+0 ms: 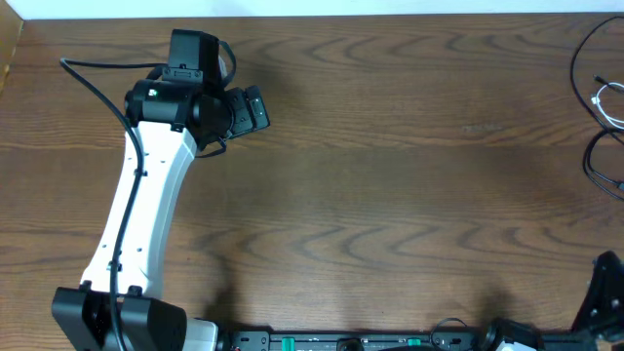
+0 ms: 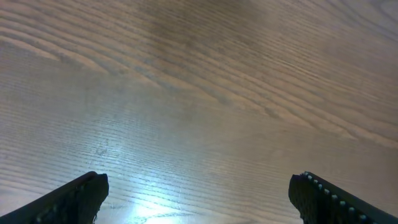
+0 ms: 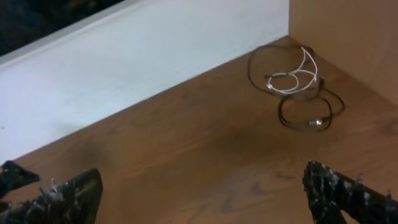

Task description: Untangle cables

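The white cable [image 1: 607, 100] and the black cable [image 1: 592, 161] lie looped together at the far right edge of the table. In the right wrist view the white cable [image 3: 293, 78] is a small coil lying across the loops of the black cable [image 3: 311, 115], near the back corner. My right gripper [image 3: 202, 194] is open and empty, well short of them. My left gripper [image 1: 255, 107] is at the back left of the table, far from the cables. In the left wrist view my left gripper [image 2: 199, 198] is open over bare wood.
A white back wall [image 3: 143, 68] and a wooden side panel [image 3: 348, 37] meet behind the cables. The right arm's base [image 1: 606, 292] is at the front right corner. The left arm's own black cable [image 1: 97, 93] runs along its white link.
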Tool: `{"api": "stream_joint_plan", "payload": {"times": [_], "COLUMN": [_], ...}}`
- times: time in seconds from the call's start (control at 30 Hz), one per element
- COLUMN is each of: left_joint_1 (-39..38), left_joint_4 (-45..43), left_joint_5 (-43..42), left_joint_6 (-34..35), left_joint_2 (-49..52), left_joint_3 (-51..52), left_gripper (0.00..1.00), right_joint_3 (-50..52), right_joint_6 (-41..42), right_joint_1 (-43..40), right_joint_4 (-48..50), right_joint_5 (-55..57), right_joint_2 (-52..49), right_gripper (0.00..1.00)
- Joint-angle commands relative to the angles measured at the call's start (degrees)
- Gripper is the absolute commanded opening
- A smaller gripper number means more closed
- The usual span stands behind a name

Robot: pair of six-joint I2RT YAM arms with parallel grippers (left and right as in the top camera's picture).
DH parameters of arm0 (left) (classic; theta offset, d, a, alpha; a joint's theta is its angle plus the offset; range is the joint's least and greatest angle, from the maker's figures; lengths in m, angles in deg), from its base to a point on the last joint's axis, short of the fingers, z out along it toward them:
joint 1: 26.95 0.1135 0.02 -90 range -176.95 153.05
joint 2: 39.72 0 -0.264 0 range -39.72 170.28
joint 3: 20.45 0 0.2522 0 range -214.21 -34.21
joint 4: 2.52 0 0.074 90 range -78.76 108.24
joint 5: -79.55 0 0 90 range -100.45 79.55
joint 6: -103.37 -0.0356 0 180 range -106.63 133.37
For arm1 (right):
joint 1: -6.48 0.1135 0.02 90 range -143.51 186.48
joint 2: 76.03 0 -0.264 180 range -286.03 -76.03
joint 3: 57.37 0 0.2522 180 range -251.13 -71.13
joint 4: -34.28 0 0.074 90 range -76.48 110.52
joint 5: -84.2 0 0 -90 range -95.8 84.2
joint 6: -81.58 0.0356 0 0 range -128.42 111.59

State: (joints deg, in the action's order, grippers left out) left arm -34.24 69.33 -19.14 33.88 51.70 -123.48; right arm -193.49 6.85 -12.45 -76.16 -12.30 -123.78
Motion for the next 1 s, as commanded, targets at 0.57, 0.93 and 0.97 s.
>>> {"api": "stream_joint_plan", "payload": {"times": [0.57,0.93,0.97], "left_joint_1": [-0.1,-0.1,-0.1], "left_joint_4": [0.1,0.1,0.1], "left_joint_5": [0.3,0.3,0.3], "left_joint_6": [-0.8,-0.8,-0.8], "left_joint_2": [0.2,0.2,0.2], "left_joint_3": [0.2,0.2,0.2], "left_gripper": [0.98,0.98,0.98], "right_joint_3": [76.1,100.2,101.7], "right_joint_6": [-0.5,-0.6,-0.6], "right_joint_1": [10.0,13.7,13.9], "right_joint_4": [73.3,92.3,93.8], "right_joint_5": [2.1,6.8,7.9], "right_joint_2": [30.1,39.5,40.1], "right_gripper": [0.99,0.99,0.99]}}
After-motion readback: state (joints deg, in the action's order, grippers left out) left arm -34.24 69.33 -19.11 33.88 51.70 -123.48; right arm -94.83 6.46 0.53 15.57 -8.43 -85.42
